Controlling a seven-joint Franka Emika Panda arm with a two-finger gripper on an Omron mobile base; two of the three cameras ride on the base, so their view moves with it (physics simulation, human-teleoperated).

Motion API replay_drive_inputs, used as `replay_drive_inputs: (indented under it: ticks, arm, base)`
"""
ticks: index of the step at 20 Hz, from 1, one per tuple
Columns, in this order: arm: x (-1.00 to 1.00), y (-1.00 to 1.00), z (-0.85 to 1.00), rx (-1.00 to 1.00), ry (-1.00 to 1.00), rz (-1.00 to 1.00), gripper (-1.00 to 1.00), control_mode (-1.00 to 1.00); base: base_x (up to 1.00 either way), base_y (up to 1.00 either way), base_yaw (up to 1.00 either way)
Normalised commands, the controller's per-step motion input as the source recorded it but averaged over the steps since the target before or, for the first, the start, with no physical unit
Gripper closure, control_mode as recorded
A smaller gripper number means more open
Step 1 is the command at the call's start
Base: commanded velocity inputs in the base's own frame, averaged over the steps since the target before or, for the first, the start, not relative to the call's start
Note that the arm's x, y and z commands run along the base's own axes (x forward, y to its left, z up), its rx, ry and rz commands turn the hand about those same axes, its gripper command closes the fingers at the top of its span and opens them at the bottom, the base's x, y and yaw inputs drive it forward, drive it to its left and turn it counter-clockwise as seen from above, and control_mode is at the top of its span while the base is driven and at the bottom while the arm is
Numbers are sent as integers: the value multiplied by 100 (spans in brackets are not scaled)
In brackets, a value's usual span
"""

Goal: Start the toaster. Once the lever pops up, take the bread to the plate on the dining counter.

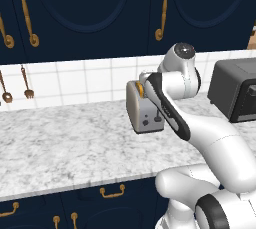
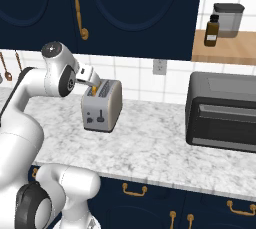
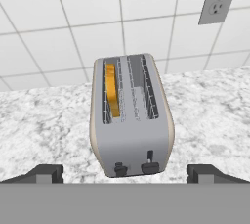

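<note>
Already under way, by the look of it. Toaster standing on the marbled counter against the tiled wall, narrow control face turned toward the room. Bread sitting down in one slot, golden edge showing between the wires in the hand view, a sliver of it poking above the top in the right base view. Lever on the narrow face, a small dark tab beside a round knob; hard to tell from these angles whether raised or pressed, but judged already pushed down.

Gripper hovering above the toaster, looking down along its top, jaws spread wide with nothing between them and touching nothing. Arm bent over from the base, wrist above and on the room side of the slots.

Black toaster oven off to one side on the same counter, well apart from the toaster.

Still to do, then: wait for the pop, pull the slice out, carry it to the plate on the dining counter.
</note>
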Motion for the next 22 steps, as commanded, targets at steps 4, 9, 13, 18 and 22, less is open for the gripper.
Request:
replay_drive_inputs:
  ticks: [4, 9, 13, 18, 22]
  arm:
    - [0, 0, 0, 0, 0, 0, -100, -100]
    - [0, 0, 0, 0, 0, 0, -100, -100]
    - [0, 0, 0, 0, 0, 0, -100, -100]
    - [0, 0, 0, 0, 0, 0, -100, -100]
    - [0, 0, 0, 0, 0, 0, -100, -100]
  base:
    - [0, 0, 0]
    - [0, 0, 0]
    - [0, 0, 0]
    - [0, 0, 0]
    - [0, 0, 0]
